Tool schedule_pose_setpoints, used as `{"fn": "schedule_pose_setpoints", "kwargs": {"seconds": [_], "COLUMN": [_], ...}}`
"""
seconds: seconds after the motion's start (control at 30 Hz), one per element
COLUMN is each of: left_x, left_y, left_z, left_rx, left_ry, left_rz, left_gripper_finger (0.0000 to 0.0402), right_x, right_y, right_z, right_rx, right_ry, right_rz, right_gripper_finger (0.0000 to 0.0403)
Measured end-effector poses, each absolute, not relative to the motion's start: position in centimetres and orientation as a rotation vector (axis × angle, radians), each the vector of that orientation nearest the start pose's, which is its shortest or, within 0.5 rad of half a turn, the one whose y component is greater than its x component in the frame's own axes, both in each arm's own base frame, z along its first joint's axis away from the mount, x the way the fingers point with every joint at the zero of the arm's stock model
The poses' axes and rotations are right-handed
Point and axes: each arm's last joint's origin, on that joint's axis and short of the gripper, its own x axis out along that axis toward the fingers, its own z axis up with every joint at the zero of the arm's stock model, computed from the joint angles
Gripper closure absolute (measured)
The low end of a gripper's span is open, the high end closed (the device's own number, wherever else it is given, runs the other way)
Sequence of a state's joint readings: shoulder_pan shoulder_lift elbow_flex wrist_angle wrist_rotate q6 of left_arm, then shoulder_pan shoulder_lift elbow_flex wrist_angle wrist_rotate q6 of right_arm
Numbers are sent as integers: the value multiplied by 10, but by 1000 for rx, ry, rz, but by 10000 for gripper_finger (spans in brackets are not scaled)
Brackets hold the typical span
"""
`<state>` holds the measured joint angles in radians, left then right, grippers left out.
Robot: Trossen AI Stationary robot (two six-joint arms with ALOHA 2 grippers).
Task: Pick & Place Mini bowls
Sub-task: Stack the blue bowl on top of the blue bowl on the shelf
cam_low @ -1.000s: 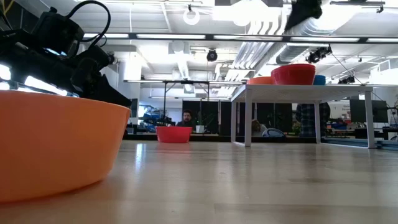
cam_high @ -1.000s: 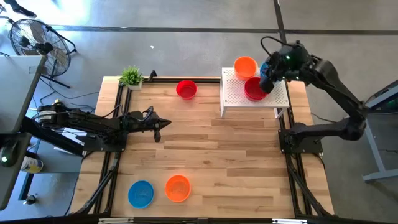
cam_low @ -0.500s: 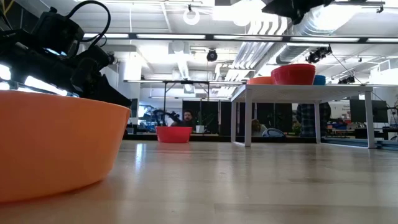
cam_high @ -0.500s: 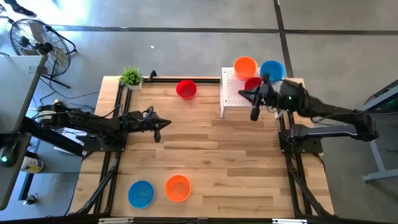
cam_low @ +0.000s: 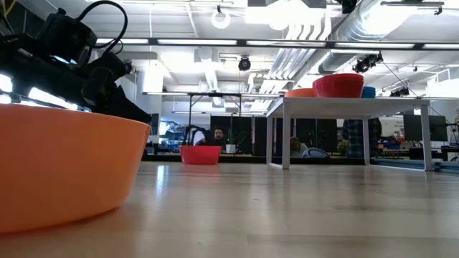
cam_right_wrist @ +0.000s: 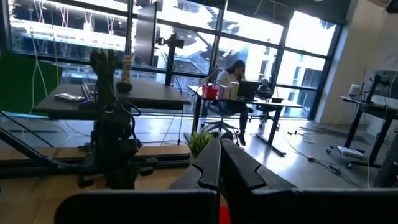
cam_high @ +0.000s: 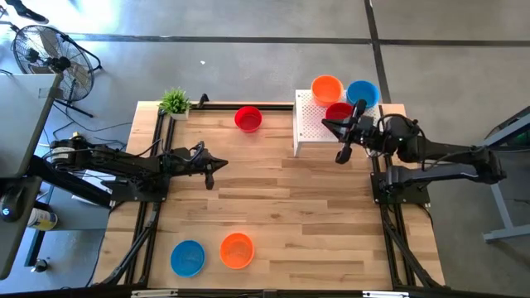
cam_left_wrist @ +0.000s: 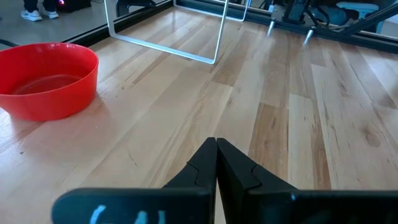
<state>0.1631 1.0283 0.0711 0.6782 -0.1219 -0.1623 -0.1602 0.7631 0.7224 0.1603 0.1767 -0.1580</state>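
Three mini bowls rest on the white perforated stand at the table's far right: orange, blue and red. Another red bowl sits on the table at the far edge. A blue one and an orange one sit by the near edge. My right gripper is shut and empty. It hangs level over the stand's near side and points toward the left edge. My left gripper is shut and empty, low at the table's left.
A small green potted plant stands at the far left corner. Black frame rails run along the table's left and right sides. Bare wood lies between the two arms. Beyond the table a person sits at a desk.
My right gripper has drawn off from above the red bowl on the stand toward the table's near edge. It has tipped up from pointing down to level and now faces the left edge. The blue bowl that the arm hid from above now shows. The bowls have stayed put.
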Motion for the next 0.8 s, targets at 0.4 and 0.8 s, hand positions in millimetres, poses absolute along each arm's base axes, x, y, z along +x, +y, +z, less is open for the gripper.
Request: {"fn": "schedule_pose_setpoints", "kwargs": {"seconds": [0.4, 0.8], "left_x": [164, 175], "left_y": [31, 22], "left_z": [138, 150], "left_rx": [-166, -251], "left_ry": [246, 288], "left_rz": [305, -8], "left_gripper_finger": [401, 401], "right_x": [176, 171], "right_y": [-17, 14], "right_z": [329, 265], "right_rx": [-156, -179], "right_ry": [-27, -257], "right_rz": [-208, -43], "right_gripper_finger": [403, 403]}}
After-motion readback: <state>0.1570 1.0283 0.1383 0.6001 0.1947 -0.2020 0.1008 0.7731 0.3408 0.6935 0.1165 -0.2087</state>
